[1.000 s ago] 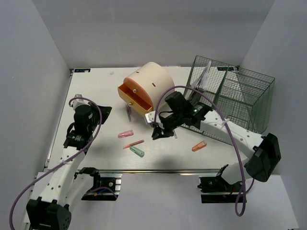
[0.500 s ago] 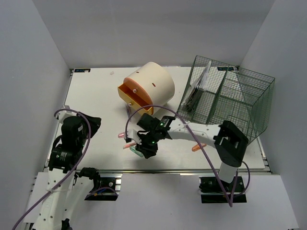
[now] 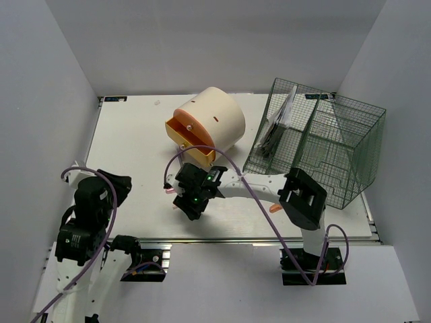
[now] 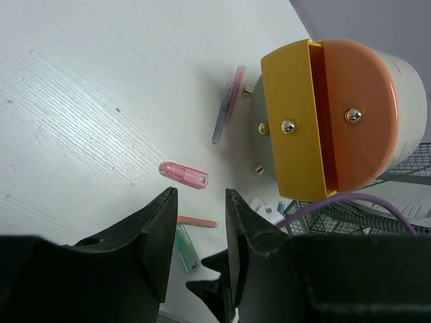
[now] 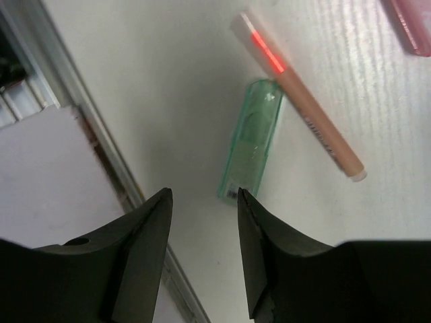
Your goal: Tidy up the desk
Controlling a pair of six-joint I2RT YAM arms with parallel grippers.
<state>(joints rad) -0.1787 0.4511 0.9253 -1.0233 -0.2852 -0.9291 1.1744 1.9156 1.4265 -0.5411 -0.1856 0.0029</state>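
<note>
Holding my right tool low over the near strip of the bench. Jaws parted to a middling gap, nothing between them.
- At 1 o'clock past the fingertips: green capsule, lying flat.
- Orange pen lies across the capsule's far end, touching it or nearly so. It slants from 12 toward 3 o'clock, with a red band near its upper end.
- Pink capsule at 2 o'clock, cut off by the frame edge.
- Silver rail at 9 to 10 o'clock, near the green capsule.

From above, the bench fills the floor between the white walls, with the rail along its 6 o'clock edge. The right tool sits at its near middle.
- Cream cylinder on its side at 12 o'clock from the tool, its orange face turned toward me.
- Mesh basket at 2 o'clock, in the far right corner.
- Orange capsule at 3 o'clock, beside my right arm.

My left tool is at the near left edge of the bench, well apart from the right. Jaws narrowly parted, empty. In its view the pink capsule lies just beyond the fingertips at 12 o'clock. A pink-violet pen lies farther out, beside the cylinder.
</note>
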